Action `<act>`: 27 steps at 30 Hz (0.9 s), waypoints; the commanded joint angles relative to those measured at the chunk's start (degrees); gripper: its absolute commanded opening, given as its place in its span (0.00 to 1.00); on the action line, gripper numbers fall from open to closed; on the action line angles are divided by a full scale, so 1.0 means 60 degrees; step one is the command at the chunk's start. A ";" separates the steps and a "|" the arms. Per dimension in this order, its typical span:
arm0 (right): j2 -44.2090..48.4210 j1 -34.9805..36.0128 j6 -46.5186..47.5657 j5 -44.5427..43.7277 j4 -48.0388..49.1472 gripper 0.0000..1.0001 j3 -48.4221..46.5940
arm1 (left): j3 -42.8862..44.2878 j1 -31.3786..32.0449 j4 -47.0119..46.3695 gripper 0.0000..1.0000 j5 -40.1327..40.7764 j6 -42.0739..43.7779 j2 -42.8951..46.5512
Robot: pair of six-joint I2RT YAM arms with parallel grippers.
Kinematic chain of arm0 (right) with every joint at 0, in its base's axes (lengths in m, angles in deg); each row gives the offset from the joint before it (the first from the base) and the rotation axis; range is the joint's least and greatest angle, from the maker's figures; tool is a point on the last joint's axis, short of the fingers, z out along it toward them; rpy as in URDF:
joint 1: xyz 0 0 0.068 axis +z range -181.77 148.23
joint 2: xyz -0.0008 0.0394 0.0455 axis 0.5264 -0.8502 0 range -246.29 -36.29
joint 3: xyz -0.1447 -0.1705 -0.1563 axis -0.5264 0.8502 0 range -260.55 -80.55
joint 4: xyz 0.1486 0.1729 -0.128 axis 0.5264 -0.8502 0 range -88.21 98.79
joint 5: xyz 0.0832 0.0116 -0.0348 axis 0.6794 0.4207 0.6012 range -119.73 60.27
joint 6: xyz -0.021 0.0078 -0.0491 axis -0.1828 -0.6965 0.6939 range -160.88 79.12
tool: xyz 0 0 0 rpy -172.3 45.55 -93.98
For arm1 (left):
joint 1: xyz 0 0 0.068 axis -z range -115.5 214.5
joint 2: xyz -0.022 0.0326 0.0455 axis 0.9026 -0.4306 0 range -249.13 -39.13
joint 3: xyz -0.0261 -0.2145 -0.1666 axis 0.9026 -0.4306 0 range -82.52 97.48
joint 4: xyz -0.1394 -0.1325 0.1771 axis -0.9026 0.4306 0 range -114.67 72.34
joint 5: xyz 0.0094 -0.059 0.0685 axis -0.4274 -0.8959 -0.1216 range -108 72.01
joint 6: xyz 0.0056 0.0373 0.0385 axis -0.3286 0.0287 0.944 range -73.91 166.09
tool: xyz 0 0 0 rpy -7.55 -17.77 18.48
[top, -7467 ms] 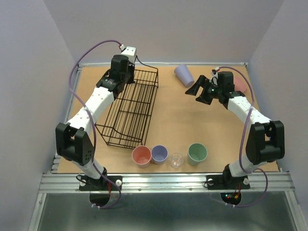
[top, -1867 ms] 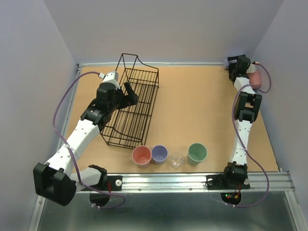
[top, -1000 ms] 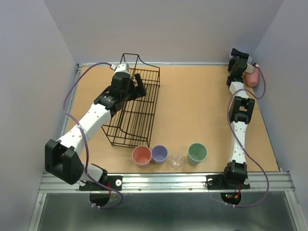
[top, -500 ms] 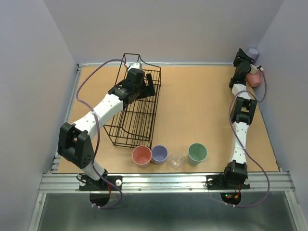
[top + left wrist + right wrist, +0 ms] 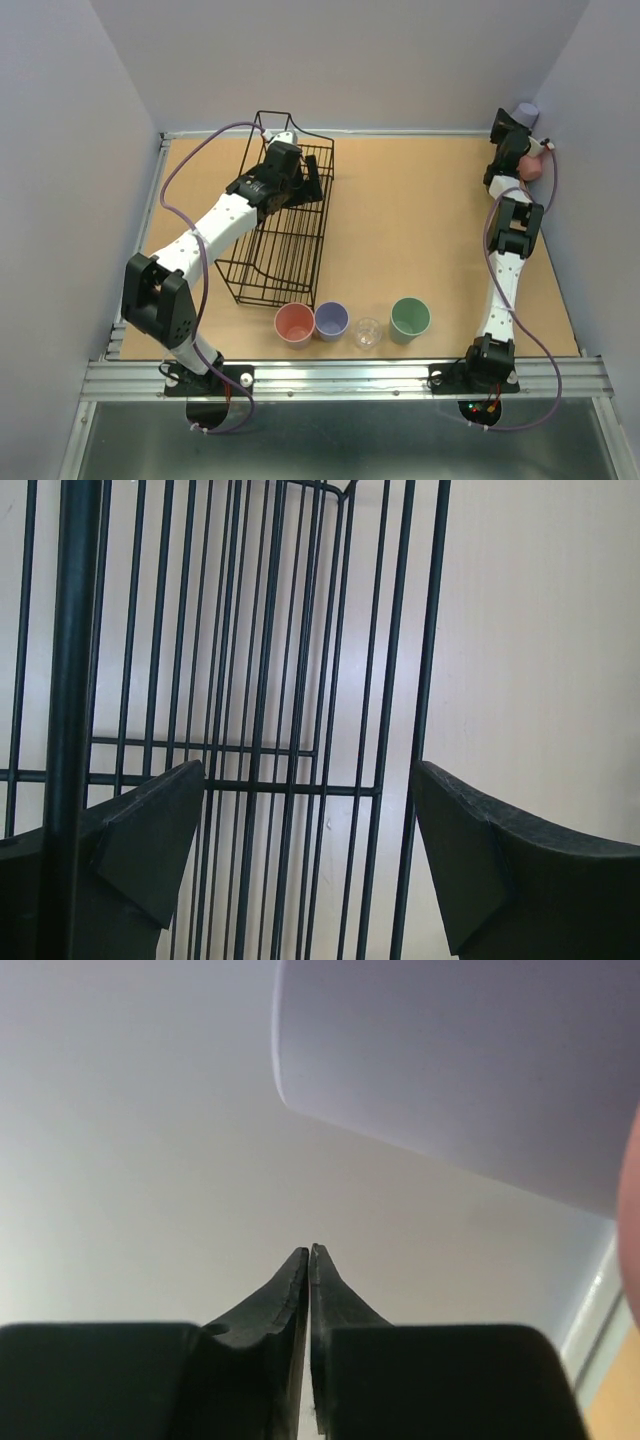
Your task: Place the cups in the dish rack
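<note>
Quick headcount: six cups, one rack, two arms.

Four of the cups stand upright in a row along the near edge of the brown tabletop (image 5: 420, 230). Left to right that's:
- a salmon-pink plastic cup (image 5: 295, 323)
- a lavender plastic cup (image 5: 331, 320), touching the pink one
- a small clear plastic cup (image 5: 367, 332)
- a mint green plastic cup (image 5: 410, 318)

The other two are way off in the far right corner. A second lavender cup (image 5: 526, 109) is up against the wall there, and I can't tell what it's resting on. A second pink cup (image 5: 531, 166) is just beside the right arm, partly hidden by the arm and its cable. So that's two lavender, two pink, one green, one clear, and all six are outside the rack.

The long black wire dish rack (image 5: 270, 250) lies on the left half of the table, running near to far, with a raised looped end at the far side.

The left gripper (image 5: 308, 770) hangs over the far part of the rack, fingers spread wide, with only the rack's bars showing behind the gap. The right gripper (image 5: 309, 1252) is stretched into that far corner, its fingers pressed together on nothing. In its wrist view the lavender cup's wall sits above and past the tips, not touching them, and a sliver of pink shows at the right edge.
</note>
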 commanded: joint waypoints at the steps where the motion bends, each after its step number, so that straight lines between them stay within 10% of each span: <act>1: 0.0319 -0.0090 0.0363 0.1736 -0.2044 0.18 0.1247 | 0.0584 0.0052 0.0108 0.95 0.0042 0.0368 -0.0012; 5: 0.1346 -0.0090 0.2006 0.2396 -0.2644 0.61 0.1909 | 0.0541 0.0066 0.0079 0.95 -0.0002 0.0588 0.0046; 13: 0.3178 0.0232 0.6381 0.2195 -0.4942 0.92 0.2406 | 0.0247 0.0052 -0.0082 0.96 -0.0061 0.1144 0.0588; 27: 0.4003 0.0979 1.1647 -0.1069 -0.5926 0.93 0.1384 | -0.0018 0.0052 0.0195 0.96 -0.0192 0.1335 0.1424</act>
